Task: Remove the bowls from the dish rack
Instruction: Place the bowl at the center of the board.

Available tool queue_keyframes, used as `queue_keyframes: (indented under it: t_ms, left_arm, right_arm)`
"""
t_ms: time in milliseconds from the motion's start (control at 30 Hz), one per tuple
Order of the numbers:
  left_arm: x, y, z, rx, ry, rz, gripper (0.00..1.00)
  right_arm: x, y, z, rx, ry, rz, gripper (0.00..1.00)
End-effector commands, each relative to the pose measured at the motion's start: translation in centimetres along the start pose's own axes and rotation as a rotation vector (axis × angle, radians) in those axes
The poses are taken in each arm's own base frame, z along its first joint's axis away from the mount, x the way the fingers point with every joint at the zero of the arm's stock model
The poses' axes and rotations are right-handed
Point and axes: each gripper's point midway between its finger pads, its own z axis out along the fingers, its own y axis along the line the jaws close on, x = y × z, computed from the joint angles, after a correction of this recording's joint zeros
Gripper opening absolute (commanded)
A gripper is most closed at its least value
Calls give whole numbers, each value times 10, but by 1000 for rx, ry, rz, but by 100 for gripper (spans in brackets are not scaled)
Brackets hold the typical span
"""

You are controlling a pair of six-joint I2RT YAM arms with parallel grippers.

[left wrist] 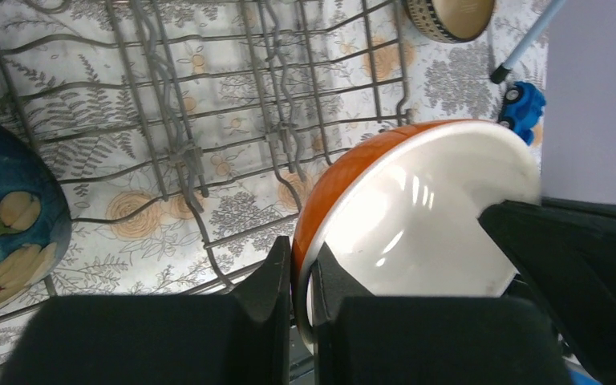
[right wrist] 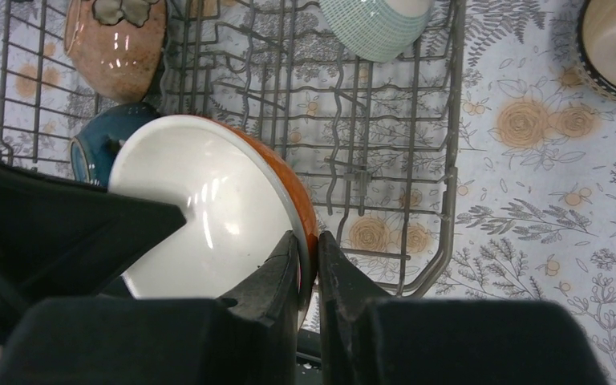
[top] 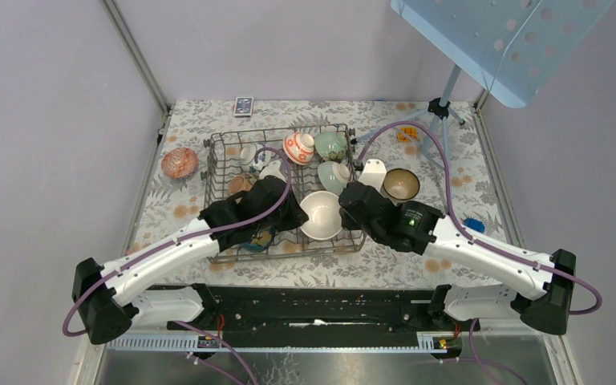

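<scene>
At rack (right wrist: 452,120) front-R, orange bowl (top: 322,215) mouth-up; L jaws, R jaws both clamp rim.

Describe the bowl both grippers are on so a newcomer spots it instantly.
Start at the grey wire dish rack, near right corner. The orange bowl there shows a plain white inside, its rim pinched by the left gripper and the right gripper. The dark blue bowl beside it and the pale green bowl beyond differ; only this one is orange outside.

Bright, diffuse light is filling every view, with shadows falling soft. Glare streaks are showing inside the orange bowl (left wrist: 417,224); dark shapes below it are blurring.
</scene>
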Motion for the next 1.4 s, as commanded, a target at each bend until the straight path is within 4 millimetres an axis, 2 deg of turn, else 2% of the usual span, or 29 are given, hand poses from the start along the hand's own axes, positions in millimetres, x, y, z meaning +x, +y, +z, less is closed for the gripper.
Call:
queue_keyframes:
  t_ms: [0,67,133,167,233,300,367,467,567,667,767,933,1067,1133,1233,1367]
  left_arm:
    - [-7,-9,0,40,-27,-6,0]
    - [-8,-8,-1,35,-36,-3,0]
    - [-12,-7,-3,32,-50,7,0]
    - [-14,-7,-3,30,-58,11,0]
    - [-20,-9,-8,32,-79,22,0]
    - [-30,-10,-13,27,-106,33,0]
    - [-45,-7,-21,5,-142,37,0]
    - [-77,3,-31,-38,-215,12,0]
    - [-113,27,-38,-67,-261,-80,0]
    - [-152,56,-48,-64,-322,-206,0]
    - [-191,96,-61,-126,-428,-339,0]
    - [-239,159,-82,-178,-578,-551,0]
    - [-259,209,-100,-274,-683,-669,0]
    - [-263,235,-109,-326,-733,-726,0]
    - [-260,270,-113,-384,-769,-815,0]
    - [-247,313,-110,-446,-782,-936,0]
  right_arm:
    - [-17,18,-5,-72,-37,40,0]
    - [-14,24,-7,-111,-18,27,3]
    - [-13,31,-11,-150,1,14,22]
    - [-13,34,-14,-166,7,10,37]
    - [-16,36,-19,-186,11,1,60]
    - [-21,34,-27,-188,8,-13,75]
    - [-28,28,-37,-179,-8,-30,82]
    - [-38,14,-51,-171,-53,-45,84]
    - [-36,1,-59,-200,-98,-61,84]
    - [-21,-9,-62,-245,-104,-80,84]
    - [-3,-16,-58,-273,-91,-79,84]
    - [21,-18,-52,-323,-52,-63,83]
    - [35,-17,-51,-371,-37,-39,82]
    - [40,-16,-50,-389,-26,-35,82]
    - [45,-15,-50,-403,-8,-34,81]
    - [48,-17,-50,-400,1,-43,81]
